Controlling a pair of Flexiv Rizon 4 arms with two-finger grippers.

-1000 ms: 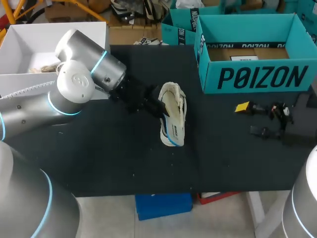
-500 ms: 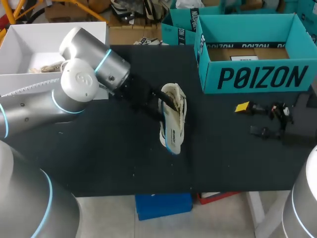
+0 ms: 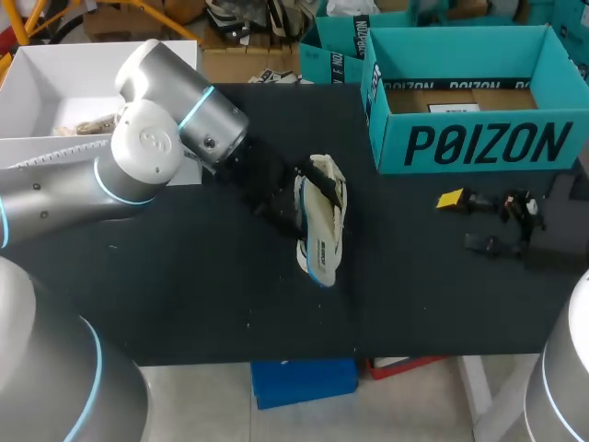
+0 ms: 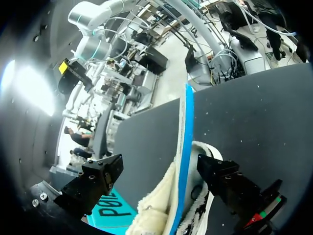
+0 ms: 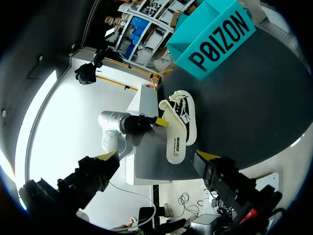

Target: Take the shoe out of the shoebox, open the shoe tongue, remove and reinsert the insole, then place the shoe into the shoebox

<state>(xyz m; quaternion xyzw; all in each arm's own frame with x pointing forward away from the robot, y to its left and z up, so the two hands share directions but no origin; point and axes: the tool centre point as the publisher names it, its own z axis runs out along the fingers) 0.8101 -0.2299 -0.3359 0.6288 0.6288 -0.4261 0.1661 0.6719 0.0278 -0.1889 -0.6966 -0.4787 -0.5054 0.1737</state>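
Black table [image 3: 184,295] is noted with a white shoe [image 3: 320,226] near its middle, with a blue-edged insole against it. The left gripper [image 3: 287,195] is found at the shoe's opening, its jaws set wide apart with the shoe between them. One finger is seen close against the shoe and the other stands clear of it. The right gripper [image 3: 465,221] is recorded well above the table's right side, jaws apart with nothing between them. A teal shoebox [image 3: 479,138] is observed behind it, well apart from the shoe.
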